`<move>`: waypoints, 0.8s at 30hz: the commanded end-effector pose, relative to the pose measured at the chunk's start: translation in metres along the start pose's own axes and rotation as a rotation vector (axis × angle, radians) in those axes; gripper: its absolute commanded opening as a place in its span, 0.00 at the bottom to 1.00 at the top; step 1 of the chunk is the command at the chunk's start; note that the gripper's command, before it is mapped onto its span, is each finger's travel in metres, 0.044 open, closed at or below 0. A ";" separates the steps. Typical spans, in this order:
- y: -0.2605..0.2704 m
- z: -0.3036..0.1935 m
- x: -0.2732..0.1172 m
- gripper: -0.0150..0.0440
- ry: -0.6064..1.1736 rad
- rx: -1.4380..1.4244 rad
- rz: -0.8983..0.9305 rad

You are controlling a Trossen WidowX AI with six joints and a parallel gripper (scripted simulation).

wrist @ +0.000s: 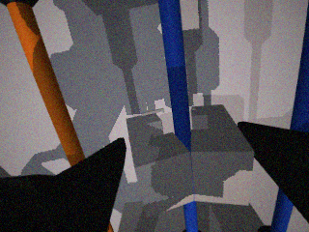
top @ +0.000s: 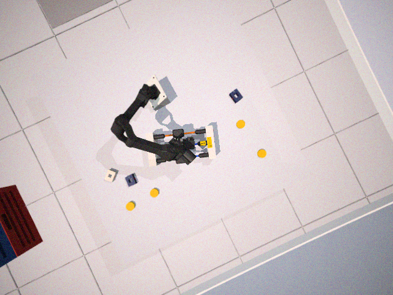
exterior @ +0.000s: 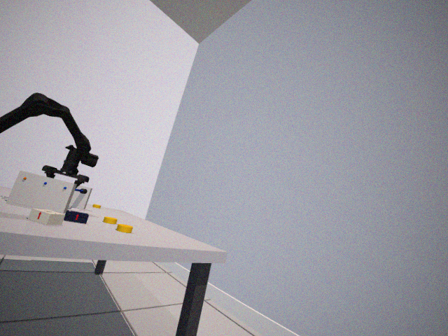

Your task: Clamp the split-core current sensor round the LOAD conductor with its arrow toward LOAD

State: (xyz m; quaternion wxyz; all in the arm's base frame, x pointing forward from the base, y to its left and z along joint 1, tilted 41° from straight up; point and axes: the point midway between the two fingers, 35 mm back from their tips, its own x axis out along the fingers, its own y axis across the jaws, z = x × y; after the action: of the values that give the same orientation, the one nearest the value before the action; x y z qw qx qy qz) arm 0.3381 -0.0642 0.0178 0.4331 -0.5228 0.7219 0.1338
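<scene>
Claw: I have the gripper (top: 183,144) (exterior: 64,178) (wrist: 180,135) spread wide over the wiring, its two black fingers apart with nothing pinched between them.
Sensor: A grey split-core sensor (wrist: 219,128) sits beneath the claw, at the middle blue conductor (top: 195,144) (exterior: 45,183) (wrist: 174,43). The halves appear to lie either side of it; I cannot tell whether the latch has caught.
Closing risk: If I squeeze off-centre, one finger could push a half first, twisting the body or trapping the conductor in the seam.
Release risk: If the halves are not latched, backing away now could let the sensor sag or drop.
Neighbours: The orange conductor (top: 189,133) (exterior: 24,178) (wrist: 41,72) and the outer blue conductor (top: 197,155) (exterior: 65,187) (wrist: 301,87) flank the work. A low or sideways approach could snag either with an open finger.
Marker: A yellow marker (top: 209,141) stands at the middle conductor's end, on a white end panel (top: 212,153) (exterior: 87,197). I take this to be LOAD. The sensor's arrow is not readable to me, so a backwards fit could pass unnoticed.
Farther out: A white block (top: 107,175) (exterior: 54,218) and a navy block (top: 128,183) (exterior: 82,218) lie well apart from the claw, unlikely to interfere unless my retreat swings low and wide.
</scene>
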 end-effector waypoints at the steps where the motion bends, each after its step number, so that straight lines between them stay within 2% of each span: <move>1: 0.001 -0.001 0.008 1.00 0.006 -0.007 0.001; 8: 0.002 -0.001 0.017 1.00 0.006 -0.007 0.001; 24: 0.000 0.000 0.012 0.82 0.001 0.000 0.000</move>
State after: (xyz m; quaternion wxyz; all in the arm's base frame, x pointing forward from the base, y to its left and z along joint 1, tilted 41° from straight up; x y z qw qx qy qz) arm 0.3362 -0.0727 0.0080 0.4318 -0.5226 0.7228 0.1341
